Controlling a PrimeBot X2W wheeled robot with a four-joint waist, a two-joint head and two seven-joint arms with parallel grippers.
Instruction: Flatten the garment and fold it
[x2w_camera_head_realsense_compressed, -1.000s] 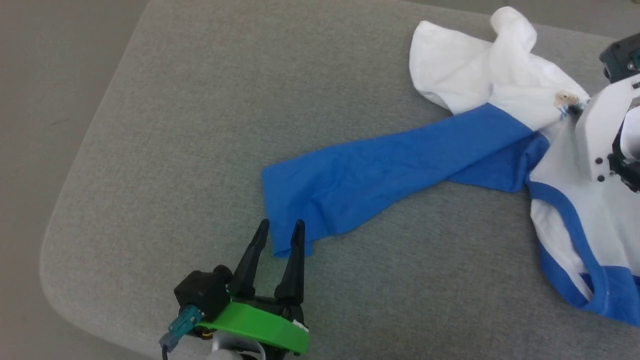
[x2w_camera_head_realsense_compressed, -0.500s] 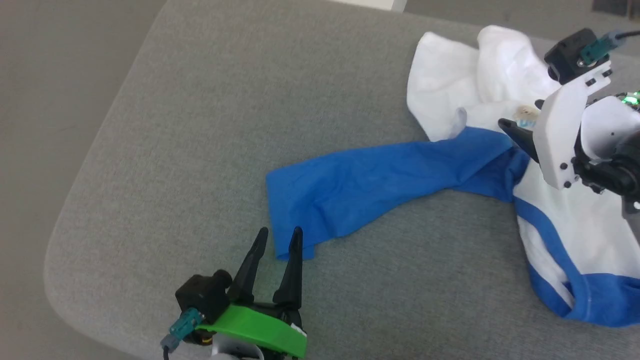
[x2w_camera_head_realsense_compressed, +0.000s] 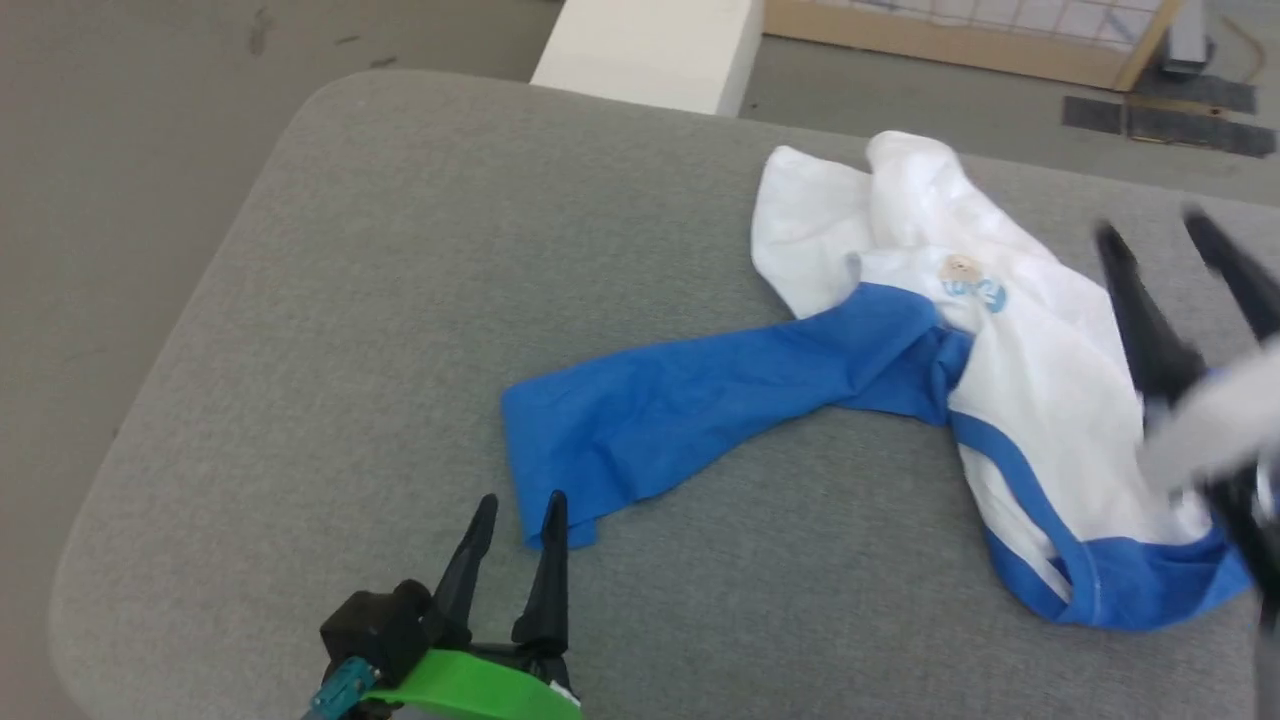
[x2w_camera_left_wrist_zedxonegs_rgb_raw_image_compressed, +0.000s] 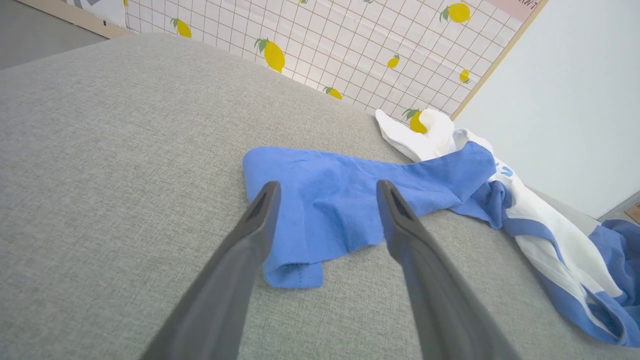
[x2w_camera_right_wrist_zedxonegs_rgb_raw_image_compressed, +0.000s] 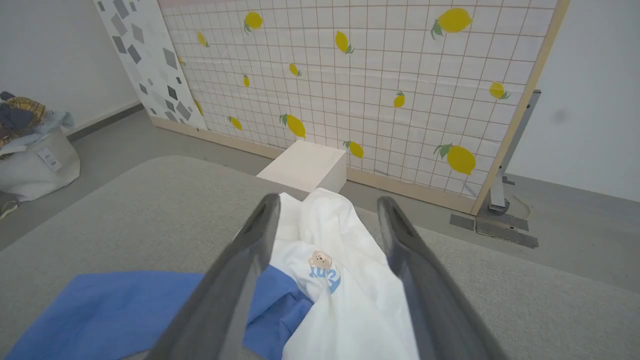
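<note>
Nearest, my left gripper stands spread and empty just short of the blue sleeve's folded-under cuff, so I'd pinch that cuff low and draw it outward. Farther on, the garment lies bunched on the grey cushion, my right gripper spread empty above its white body, free to pin the chest while I pull.

White box fronts lemon-print screen (wood-framed).

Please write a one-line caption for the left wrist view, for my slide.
Open left gripper near the cuff of the blue sleeve; the garment lies crumpled on the grey cushion.
</note>
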